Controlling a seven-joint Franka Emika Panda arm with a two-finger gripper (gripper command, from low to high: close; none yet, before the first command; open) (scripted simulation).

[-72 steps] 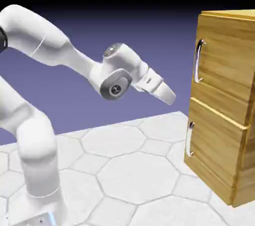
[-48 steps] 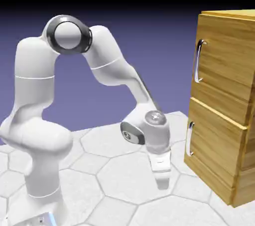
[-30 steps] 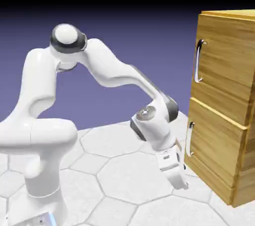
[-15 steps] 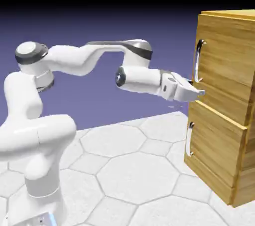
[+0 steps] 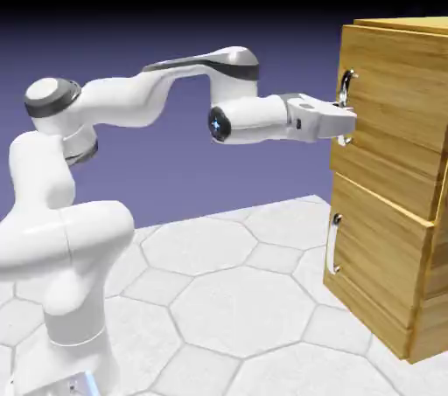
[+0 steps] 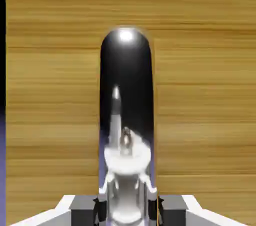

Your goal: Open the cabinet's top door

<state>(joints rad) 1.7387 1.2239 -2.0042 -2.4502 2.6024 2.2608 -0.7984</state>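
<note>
The cabinet (image 5: 385, 289) of golden-brown wood stands at the exterior view's right. Its top door (image 5: 398, 88) is the upper panel, with a long silver handle (image 5: 346, 81) near its left edge. My gripper (image 5: 349, 121) reaches level from the left and is shut on the lower part of that handle. In the hand view the handle (image 6: 127, 105) rises as a dark, shiny bar from between my grey fingertips (image 6: 84, 209), with the door's wood (image 6: 210, 95) filling the frame behind it.
Below the top door, the lower panel (image 5: 376, 246) carries a shorter silver handle (image 5: 333, 246). The white tiled floor (image 5: 219, 298) spreads under the outstretched arm. The robot's base (image 5: 70, 316) stands at the lower left.
The gripper rose from low beside the lower panel, turned level, reached the top handle and shut on it. The top door's left edge now sits slightly nearer the arm.
</note>
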